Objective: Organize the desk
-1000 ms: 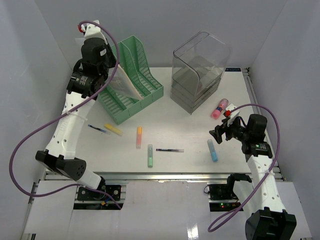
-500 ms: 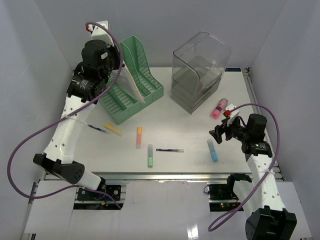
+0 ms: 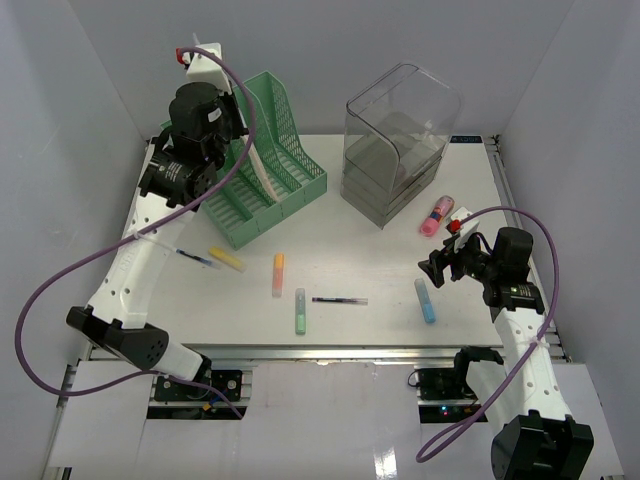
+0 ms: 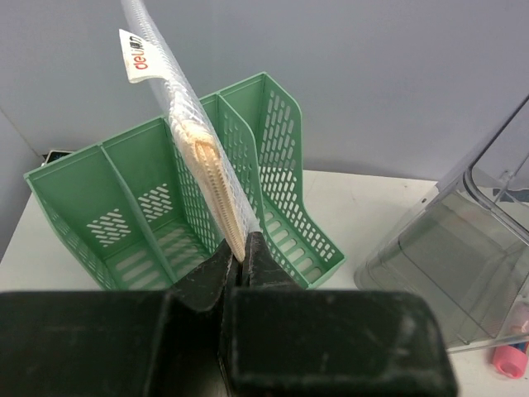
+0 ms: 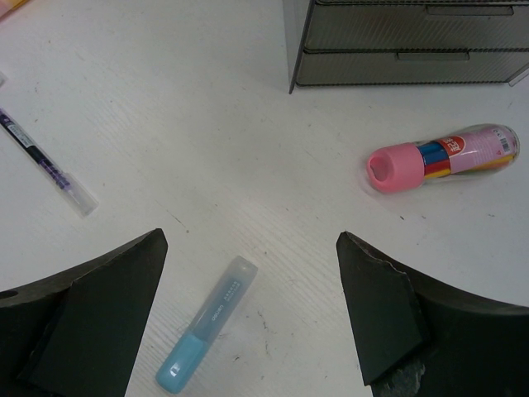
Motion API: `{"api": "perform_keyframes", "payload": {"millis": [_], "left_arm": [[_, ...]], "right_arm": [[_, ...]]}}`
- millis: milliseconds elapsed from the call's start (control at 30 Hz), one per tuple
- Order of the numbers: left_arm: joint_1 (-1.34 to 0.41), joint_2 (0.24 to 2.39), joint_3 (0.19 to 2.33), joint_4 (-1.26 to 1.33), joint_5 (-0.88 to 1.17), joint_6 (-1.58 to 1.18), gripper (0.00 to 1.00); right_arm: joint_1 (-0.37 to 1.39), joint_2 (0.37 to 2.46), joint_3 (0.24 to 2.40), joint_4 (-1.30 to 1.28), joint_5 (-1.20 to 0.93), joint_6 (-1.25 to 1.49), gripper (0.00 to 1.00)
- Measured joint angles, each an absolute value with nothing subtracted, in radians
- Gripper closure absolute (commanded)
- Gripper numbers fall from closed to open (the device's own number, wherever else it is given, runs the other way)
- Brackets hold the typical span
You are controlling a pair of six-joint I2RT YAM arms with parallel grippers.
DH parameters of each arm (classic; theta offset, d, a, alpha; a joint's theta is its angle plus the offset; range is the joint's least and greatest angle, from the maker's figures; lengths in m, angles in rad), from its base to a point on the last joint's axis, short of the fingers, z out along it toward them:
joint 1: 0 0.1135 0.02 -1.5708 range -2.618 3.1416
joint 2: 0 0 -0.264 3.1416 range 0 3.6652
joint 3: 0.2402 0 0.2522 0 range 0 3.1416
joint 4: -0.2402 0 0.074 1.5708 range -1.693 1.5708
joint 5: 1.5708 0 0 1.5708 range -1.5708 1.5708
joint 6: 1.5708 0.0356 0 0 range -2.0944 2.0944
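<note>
Left hand (image 4: 240, 263), back left corner: closed on the edge of a mesh pouch (image 4: 197, 136) of papers, which slants over the green rack (image 4: 124, 190). The pouch lines up close to a divider; cannot tell whether its far end sits in a slot.

Risk: the pouch catches the divider and drags or tips the rack. The grip is on one thin edge, so the pouch may also swing or slip out.

The table (image 3: 350, 250) lies well below this hand, with the rack between them.

Front half, loose: a dark pen (image 3: 195, 258), then yellow (image 3: 226, 259), orange (image 3: 278, 273) and green (image 3: 300, 311) highlighters, a second pen (image 3: 339, 300).

Drawer box (image 3: 395, 150) at back right, a pink tube (image 5: 442, 157) beside it.

Right hand (image 5: 248, 240), near the right edge: jaws wide apart, holding nothing, low over the table above a blue highlighter (image 5: 207, 324).

Risk: coming down skewed, a finger knocks it and it rolls.
</note>
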State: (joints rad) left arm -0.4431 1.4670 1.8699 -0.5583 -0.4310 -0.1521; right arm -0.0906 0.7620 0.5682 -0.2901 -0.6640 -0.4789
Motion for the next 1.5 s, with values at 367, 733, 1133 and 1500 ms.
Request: {"api": "perform_keyframes", "payload": {"millis": [367,733,1133,1500], "left_arm": [[-0.443,1.448,1.869,-0.559,-0.415,-0.173,1.00],[-0.443,1.356,1.869,-0.575,-0.410,-0.188,1.00],[-0.443,1.386,1.867,-0.574,-0.401,-0.164,1.00],[-0.443,1.417,1.852,-0.557,-0.382,-0.141,1.00]], "right_arm": [[-0.091,0.763,0.568,-0.290,-0.664,-0.479,0.10],[-0.091,0.772,0.568,-0.290,-0.661,-0.479,0.10],[-0.091,0.774,0.568,-0.290,-0.658,-0.479,0.10],[-0.091,0.774,0.569,-0.290,-0.657,-0.479,0.10]]}}
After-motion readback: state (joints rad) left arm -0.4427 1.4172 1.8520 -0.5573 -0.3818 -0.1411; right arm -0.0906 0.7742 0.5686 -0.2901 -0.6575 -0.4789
